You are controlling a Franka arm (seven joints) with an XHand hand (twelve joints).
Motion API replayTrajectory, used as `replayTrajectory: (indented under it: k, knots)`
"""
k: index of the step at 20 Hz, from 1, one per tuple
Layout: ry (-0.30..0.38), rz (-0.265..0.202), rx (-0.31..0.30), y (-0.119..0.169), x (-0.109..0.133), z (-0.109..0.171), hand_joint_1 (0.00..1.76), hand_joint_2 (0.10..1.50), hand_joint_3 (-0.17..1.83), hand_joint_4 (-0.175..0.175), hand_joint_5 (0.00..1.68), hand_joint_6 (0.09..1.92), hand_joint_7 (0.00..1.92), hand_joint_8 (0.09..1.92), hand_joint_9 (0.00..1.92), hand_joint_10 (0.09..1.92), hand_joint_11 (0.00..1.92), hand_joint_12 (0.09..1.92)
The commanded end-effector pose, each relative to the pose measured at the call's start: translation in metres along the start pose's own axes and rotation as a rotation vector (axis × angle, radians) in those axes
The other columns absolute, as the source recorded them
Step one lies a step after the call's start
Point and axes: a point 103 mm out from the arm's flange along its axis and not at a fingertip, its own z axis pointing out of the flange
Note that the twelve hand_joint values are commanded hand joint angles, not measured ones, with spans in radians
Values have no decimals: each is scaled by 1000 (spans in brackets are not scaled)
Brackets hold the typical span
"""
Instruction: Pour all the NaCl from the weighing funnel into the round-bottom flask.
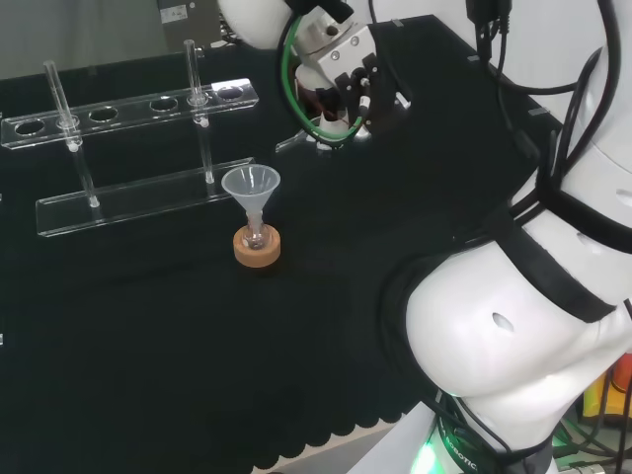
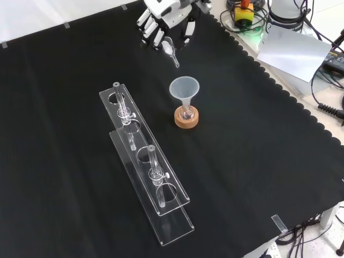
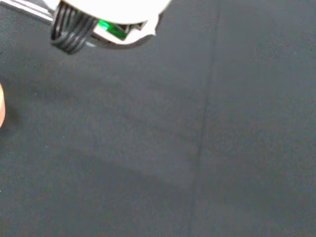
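While the robot hand [image 2: 166, 19] clasps one weighing funnel [image 2: 171, 52], one flask [image 2: 186, 113] and two racked tubes [image 2: 119, 102] stand.

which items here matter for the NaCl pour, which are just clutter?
Task items:
- weighing funnel, held in the hand
- round-bottom flask on cork ring, plastic funnel in its neck

Clutter:
- clear tube rack with glass tubes

Clear tube rack [image 2: 145, 177] with two tubes [image 2: 154, 169]
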Motion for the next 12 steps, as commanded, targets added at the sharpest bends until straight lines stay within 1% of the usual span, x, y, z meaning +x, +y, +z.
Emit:
replayTrajectory:
  k: [1, 4, 9, 12]
  knots:
    - [-79, -29, 8, 5, 17, -3, 1108, 690, 642, 175, 1206, 784, 405, 641, 742, 542, 396, 1307]
    - [-101, -34, 13, 9, 22, -6, 1108, 690, 643, 175, 1207, 784, 404, 642, 741, 542, 396, 1307]
    - [-121, -34, 26, 15, 23, -6, 1108, 689, 645, 175, 1207, 784, 403, 641, 741, 541, 395, 1307]
    - [-171, -35, 33, 17, 25, -6, 1108, 688, 646, 175, 1207, 785, 402, 641, 741, 541, 395, 1307]
